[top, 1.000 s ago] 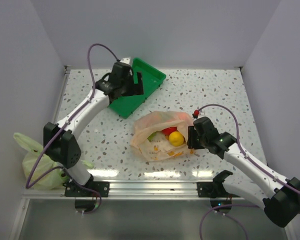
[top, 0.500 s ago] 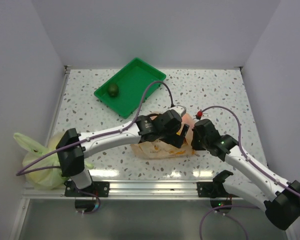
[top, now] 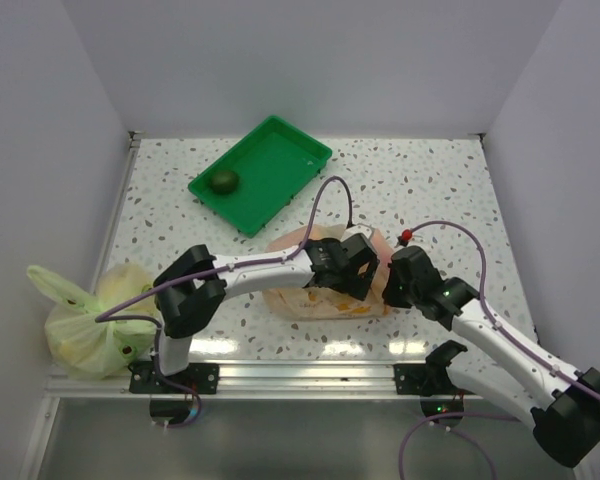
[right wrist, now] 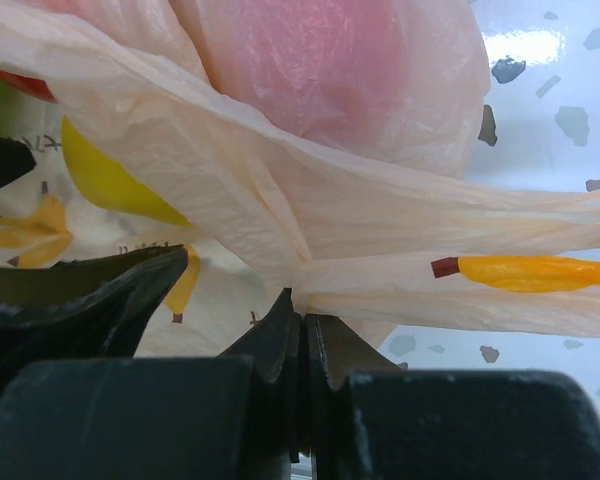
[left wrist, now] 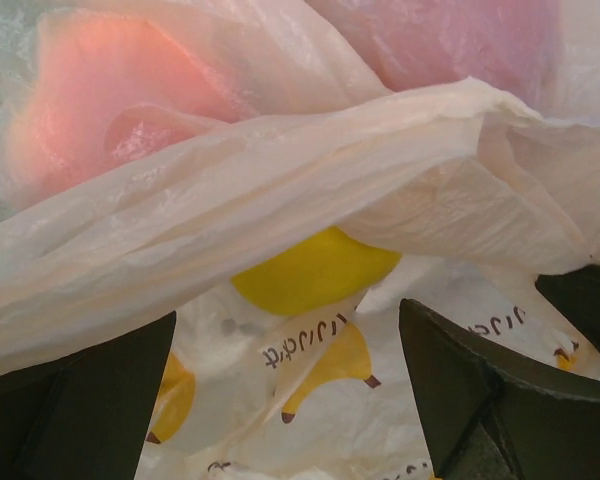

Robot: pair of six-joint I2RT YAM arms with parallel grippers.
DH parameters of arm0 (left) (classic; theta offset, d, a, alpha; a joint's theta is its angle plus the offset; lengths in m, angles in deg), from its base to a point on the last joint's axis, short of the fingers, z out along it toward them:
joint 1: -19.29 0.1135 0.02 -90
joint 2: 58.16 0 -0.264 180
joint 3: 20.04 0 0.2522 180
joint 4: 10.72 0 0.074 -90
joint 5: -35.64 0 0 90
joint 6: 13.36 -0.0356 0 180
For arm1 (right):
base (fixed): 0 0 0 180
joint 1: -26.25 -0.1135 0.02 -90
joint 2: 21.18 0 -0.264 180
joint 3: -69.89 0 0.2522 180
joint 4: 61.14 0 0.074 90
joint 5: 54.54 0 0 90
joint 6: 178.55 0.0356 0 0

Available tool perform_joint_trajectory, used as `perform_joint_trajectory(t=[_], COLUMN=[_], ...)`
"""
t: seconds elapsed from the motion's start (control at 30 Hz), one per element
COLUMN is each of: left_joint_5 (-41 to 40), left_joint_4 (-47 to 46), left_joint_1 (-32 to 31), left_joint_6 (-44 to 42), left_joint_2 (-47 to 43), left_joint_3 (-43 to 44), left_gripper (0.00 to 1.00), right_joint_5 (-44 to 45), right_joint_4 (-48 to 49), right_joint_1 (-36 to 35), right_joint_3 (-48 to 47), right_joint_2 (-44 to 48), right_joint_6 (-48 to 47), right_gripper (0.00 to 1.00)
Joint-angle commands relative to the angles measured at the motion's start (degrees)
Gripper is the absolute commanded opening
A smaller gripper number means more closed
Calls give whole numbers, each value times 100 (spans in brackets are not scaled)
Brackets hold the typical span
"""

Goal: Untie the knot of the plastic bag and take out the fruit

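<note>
The thin pale orange plastic bag lies by the middle of the speckled worktop's front edge. My right gripper is pinched tight on a bunched fold of its film. My left gripper stands wide apart over it, with a round yellow fruit between the fingers. A dark green fruit sits in the green tray toward the far left corner.

On my feed the table is white, speckled with grey and dark flecks, and glossy. Plain pale walls box it in: a back wall, a left wall and a right wall. An aluminium rail runs along the near edge. I see bright glare on the tabletop just beyond that rail.
</note>
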Motion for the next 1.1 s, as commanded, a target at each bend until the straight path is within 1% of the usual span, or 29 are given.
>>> perform_joint_trajectory(t=[0.0, 0.17, 0.3, 0.43, 0.47, 0.53, 0.57, 0.67, 0.73, 0.77, 0.9, 0.97, 1.07], left_joint_5=[-430, -790, -624, -448, -396, -386, -395, -413, -369, -273, 105, 115, 106], left_joint_4=[-555, -828, -1109, -995, -1030, -1066, -1057, -829, -628, -557, -188, 102, 524], left_joint_1=[16, 60, 165, 165, 165, 174, 174, 165, 156, 165, 165, 165, 270], left_joint_6=[201, 429, 561, 553, 561, 570, 536, 395, 342, 290, 175, 114, -9], left_joint_2=[13, 223, 408, 646, 594, 488, 366, 102, -187, -311, -1066, -1487, -1787], left_joint_3=[185, 194, 115, 177, 115, -78, -113, -219, -341, -403, -562, -474, -27], left_gripper=[100, 100, 100, 94, 88, 77, 64, 43, 39, 34, 33, 34, 34], right_joint_5=[187, 38, -41, 2, 11, 11, 20, 55, 125, 143, 301, 389, 477], right_joint_4=[173, 314, 332, 358, 375, 410, 411, 411, 367, 332, 200, 121, 85], right_joint_1=[7, -1, -1, -1, -10, -10, -1, -1, -1, -1, -1, -1, -1], right_joint_3=[-44, -45, -45, -18, -10, -1, -1, -18, -53, -62, -176, -194, -238], right_joint_2=[175, 192, 157, 148, 140, 131, 105, 78, 69, 69, 104, 122, 87], right_joint_6=[210, 201, 192, 166, 166, 175, 157, 113, 69, 52, -45, -107, -186], right_gripper=[0, 0, 0, 0, 0, 0, 0, 0, 0, 0, 0, 0, 0])
